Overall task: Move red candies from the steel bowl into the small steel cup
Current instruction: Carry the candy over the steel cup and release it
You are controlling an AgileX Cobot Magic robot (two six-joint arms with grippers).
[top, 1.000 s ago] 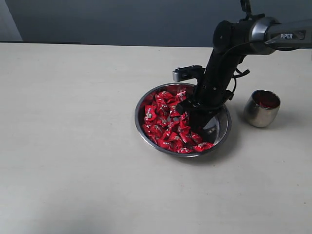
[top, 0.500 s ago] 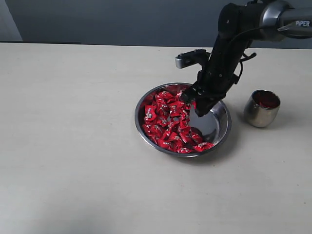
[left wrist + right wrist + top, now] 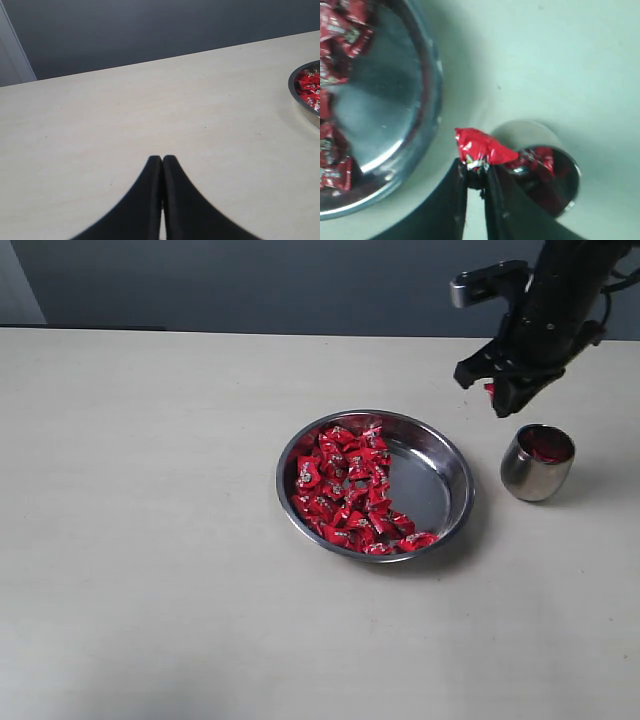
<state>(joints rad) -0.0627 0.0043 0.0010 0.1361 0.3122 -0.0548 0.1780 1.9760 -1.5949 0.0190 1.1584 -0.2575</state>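
Transfer step: right gripper (image 3: 497, 397), upper right of frame, pinches one crinkled red wrapped candy (image 3: 479, 147) up-left of the small rounded steel cup (image 3: 537, 465); next move, judged: centre over its mouth and release; wide shallow steel bowl (image 3: 430, 495) sits mid-frame.

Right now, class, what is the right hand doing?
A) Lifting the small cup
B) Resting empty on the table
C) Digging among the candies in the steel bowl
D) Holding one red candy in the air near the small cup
D: the right hand pinches a red candy above the table, beside the small steel cup and clear of the steel bowl.
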